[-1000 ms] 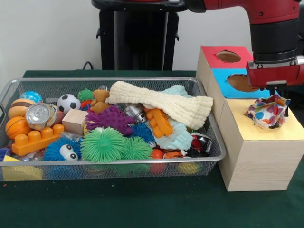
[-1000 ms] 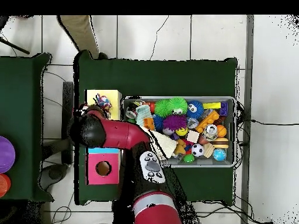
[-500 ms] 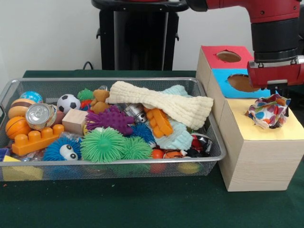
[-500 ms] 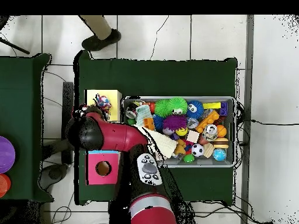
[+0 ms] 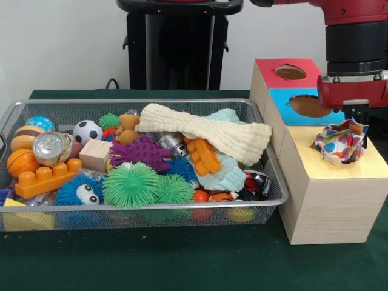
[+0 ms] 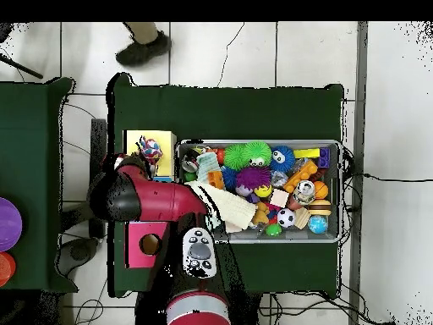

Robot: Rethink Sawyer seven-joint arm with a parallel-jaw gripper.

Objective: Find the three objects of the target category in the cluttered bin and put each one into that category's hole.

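Since a second ago my red and black arm's gripper [image 5: 359,124] has stayed at about the same height beside the crumpled multicoloured spotted cloth [image 5: 341,142]; I cannot tell its fingers' state. That cloth sits on the yellow top of the pale wooden sorting box [image 5: 327,194], seemingly over its hole, not through. A long cream knitted cloth [image 5: 203,133] still lies in the wire mesh bin [image 5: 145,215].

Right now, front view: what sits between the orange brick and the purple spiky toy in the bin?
In the front view, a plain wooden block lies between the orange brick and the purple spiky toy.
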